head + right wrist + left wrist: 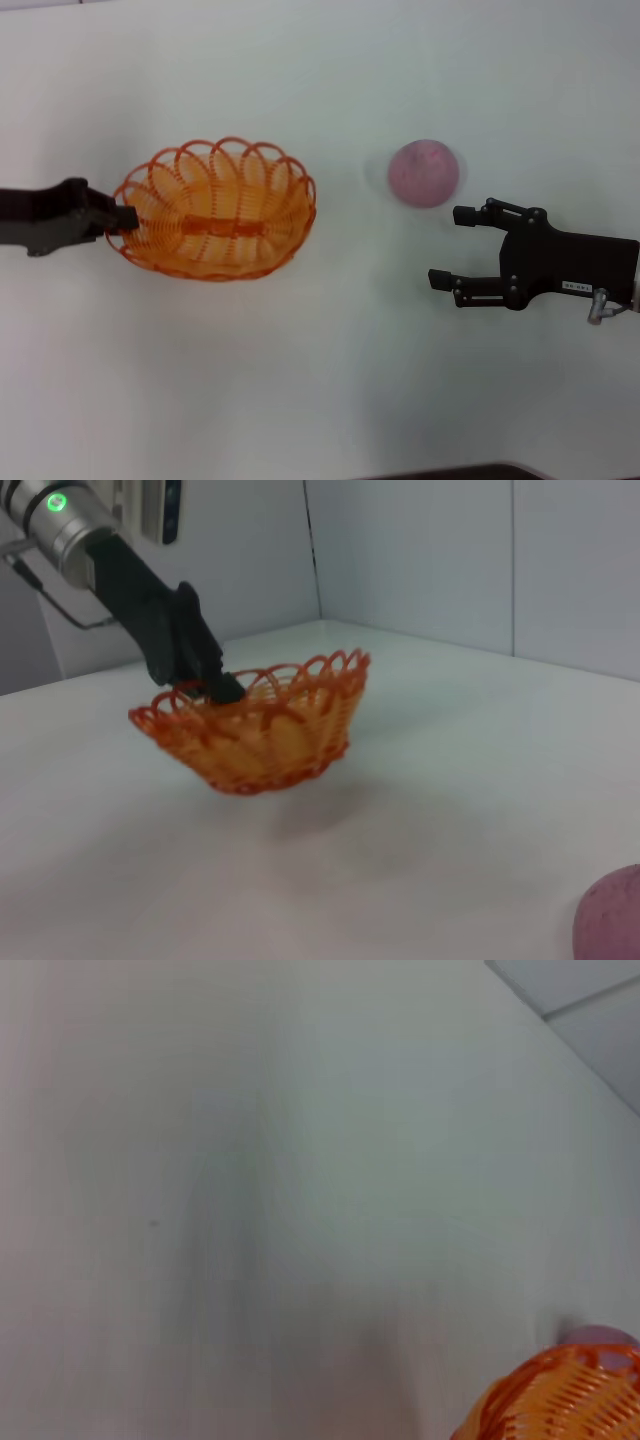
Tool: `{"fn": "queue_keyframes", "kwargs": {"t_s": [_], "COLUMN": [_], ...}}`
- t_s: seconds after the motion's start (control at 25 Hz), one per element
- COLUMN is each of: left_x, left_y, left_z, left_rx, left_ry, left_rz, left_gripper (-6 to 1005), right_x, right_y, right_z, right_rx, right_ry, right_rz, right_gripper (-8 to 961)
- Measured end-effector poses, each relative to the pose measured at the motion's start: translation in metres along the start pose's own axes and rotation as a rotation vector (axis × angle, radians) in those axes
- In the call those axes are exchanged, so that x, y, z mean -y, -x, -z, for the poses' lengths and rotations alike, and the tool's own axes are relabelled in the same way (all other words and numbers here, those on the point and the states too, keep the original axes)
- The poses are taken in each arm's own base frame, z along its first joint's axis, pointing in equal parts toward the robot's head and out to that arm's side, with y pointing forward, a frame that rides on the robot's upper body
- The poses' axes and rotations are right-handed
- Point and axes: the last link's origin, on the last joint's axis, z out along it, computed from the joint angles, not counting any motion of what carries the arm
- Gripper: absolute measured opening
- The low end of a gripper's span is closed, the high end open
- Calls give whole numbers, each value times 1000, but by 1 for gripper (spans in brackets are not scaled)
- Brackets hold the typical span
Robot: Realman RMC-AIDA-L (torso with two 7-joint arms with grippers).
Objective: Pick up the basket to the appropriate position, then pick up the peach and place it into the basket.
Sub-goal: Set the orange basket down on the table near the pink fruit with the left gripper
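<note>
The orange openwork basket hangs tilted above the white table, its shadow on the table below it in the right wrist view. My left gripper is shut on the basket's left rim, also seen as a black hand. A corner of the basket shows in the left wrist view. The dusty-pink peach rests on the table to the right of the basket; its edge shows too. My right gripper is open, just below and right of the peach, holding nothing.
The white table runs under everything. Grey wall panels stand behind the table's far edge. A dark edge shows at the front of the head view.
</note>
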Motion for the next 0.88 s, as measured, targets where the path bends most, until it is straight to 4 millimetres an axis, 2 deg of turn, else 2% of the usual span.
{"fn": "queue_keyframes", "kwargs": {"t_s": [0.44,0.88], "left_x": [24,31], "left_y": [21,22], "left_z": [-8,-21], "left_rx": [-69,-88], "left_ry": [-3,-45], "left_rz": [85,88], "left_gripper": [65,64], "right_x": [0,-1], "right_y": [0,-1], "right_z": [0,0], "right_rx": [2,-1], "right_ry": [1,-2], "right_rz": [-2,-5], "right_gripper": [932,931]}}
